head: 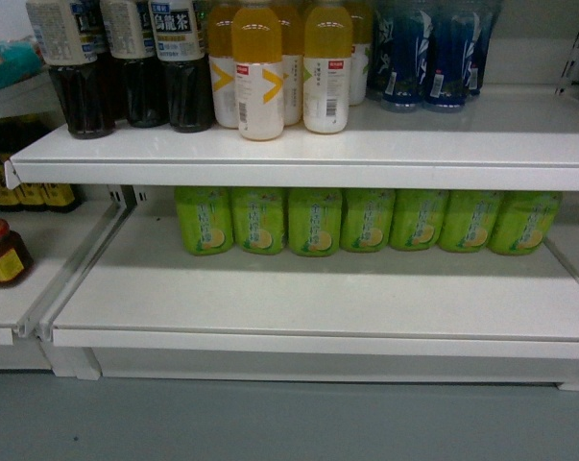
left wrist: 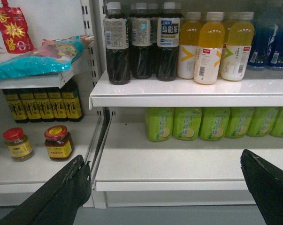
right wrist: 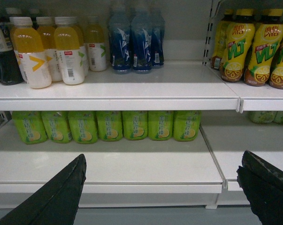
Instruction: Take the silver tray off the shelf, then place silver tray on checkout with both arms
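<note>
- Left claw (left wrist: 162, 157): only the two black fingers (left wrist: 61, 192) show, cut off by the bottom edge of the left wrist view. They stand wide apart with nothing between them.
- Right claw (right wrist: 164, 155): the same, two black finger ends at the lower corners, spread wide and holding nothing.
- Neither claw shows in the head view.
- Silver tray: I cannot make it out in any of the three views, so I cannot place it against either claw.
- Shelf (head: 318, 298): the lower white board lies ahead of both claws, its front lip spanning the gap between the fingers. The front half is bare white.
- Green bottles (head: 366, 221): a row at the back of that board, beyond the claws, tops hidden under the upper board (head: 299, 144).
- Yellow bottles (head: 279, 67), dark tea bottles (head: 135, 67) and blue bottles (head: 428, 58): on the upper board, above the claws, caps cut off in the head view.
- Red-lidded jars (left wrist: 58, 143): on the neighbouring bay, left of the left claw.
</note>
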You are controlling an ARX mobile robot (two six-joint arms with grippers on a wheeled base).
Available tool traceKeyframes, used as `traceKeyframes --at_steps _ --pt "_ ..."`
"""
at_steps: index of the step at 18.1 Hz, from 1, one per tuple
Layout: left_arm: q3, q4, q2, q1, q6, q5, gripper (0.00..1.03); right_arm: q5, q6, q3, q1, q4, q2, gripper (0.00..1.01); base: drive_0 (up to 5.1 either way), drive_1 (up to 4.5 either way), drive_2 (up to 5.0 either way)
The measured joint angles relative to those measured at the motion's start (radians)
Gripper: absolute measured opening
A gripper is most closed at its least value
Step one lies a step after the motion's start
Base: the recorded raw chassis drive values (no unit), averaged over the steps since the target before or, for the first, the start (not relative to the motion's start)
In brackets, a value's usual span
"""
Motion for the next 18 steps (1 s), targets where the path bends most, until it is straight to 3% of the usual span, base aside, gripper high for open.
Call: traceKeyframes --at_steps 18 --pt "0.000 0.000 0.000 0.000 0.000 0.000 0.98 0.000 0.000 0.000 0.000 0.000 0.000 0.98 0.0 0.00 0.0"
